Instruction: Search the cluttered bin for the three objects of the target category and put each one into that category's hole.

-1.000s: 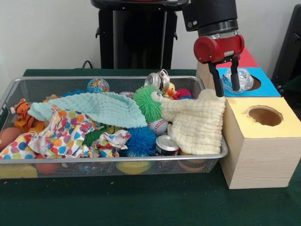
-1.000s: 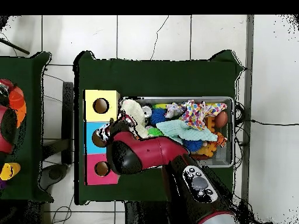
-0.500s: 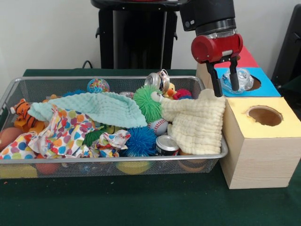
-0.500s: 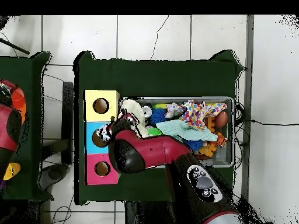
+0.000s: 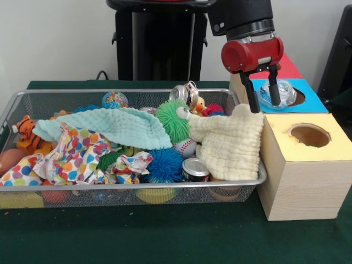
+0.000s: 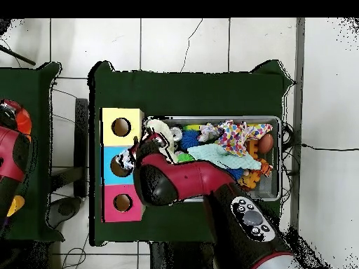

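A crumpled clear plastic piece [image 5: 281,92] rests at the hole of the blue box [image 5: 311,100]; in the overhead view the plastic piece [image 6: 123,161] lies on the blue box [image 6: 112,173]. My gripper [image 5: 263,100] hangs open just above and left of it, with nothing between its fingers. From above, the arm hides most of the gripper [image 6: 140,149] at the bin's end. The wire bin [image 5: 33,100] holds a crushed silver can [image 5: 183,93], a second can [image 5: 195,168], a baseball [image 5: 185,147], spiky balls and cloths.
A yellow box [image 5: 302,165] with a round hole stands nearest, and a red box [image 5: 287,68] lies behind the blue one. A pale yellow cloth [image 5: 231,143] drapes over the bin's right end. A mint cloth [image 5: 115,126], a dotted cloth [image 5: 77,154] and a toy tiger [image 5: 26,135] fill the left.
My gripper has risen a little and shifted slightly left, still open. The clear plastic piece stays at the blue box's hole.
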